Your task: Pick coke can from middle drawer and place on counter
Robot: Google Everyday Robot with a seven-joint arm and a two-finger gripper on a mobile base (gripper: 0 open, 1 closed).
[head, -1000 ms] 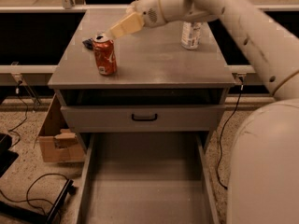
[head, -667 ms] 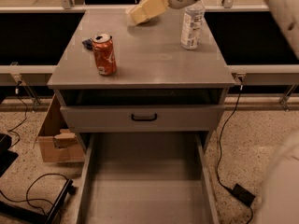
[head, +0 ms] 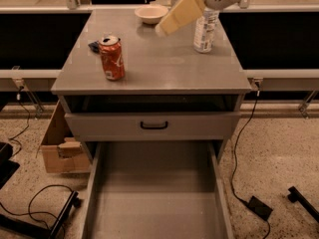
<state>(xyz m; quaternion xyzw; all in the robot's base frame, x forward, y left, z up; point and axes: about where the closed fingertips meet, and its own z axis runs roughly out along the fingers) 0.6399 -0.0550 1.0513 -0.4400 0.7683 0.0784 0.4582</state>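
1. Coke can (head: 112, 58): upright on the bench (head: 169, 71), left front part, well apart from the hand.
2. Hand (head: 163, 30): raised over the bench's rear, between bowl (head: 151, 14) and bottle (head: 205, 31); whether open or closed, cannot tell.
3. Middle drawer (head: 154, 203): pulled out.

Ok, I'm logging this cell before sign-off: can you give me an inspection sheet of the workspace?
Surface: smooth grey counter, flat, no spills seen.
Job's things: red coke can with silver top upright on the counter, front left; wide grey middle drawer pulled out, visible floor bare.
Clutter: pale bowl, clear plastic bottle, small dark object behind the can.
Grippers: beige gripper above the counter's rear, apart from the can.
Cables: black power brick and cords on the floor, both sides.
Surroundings: cardboard box left of the cabinet; speckled floor.
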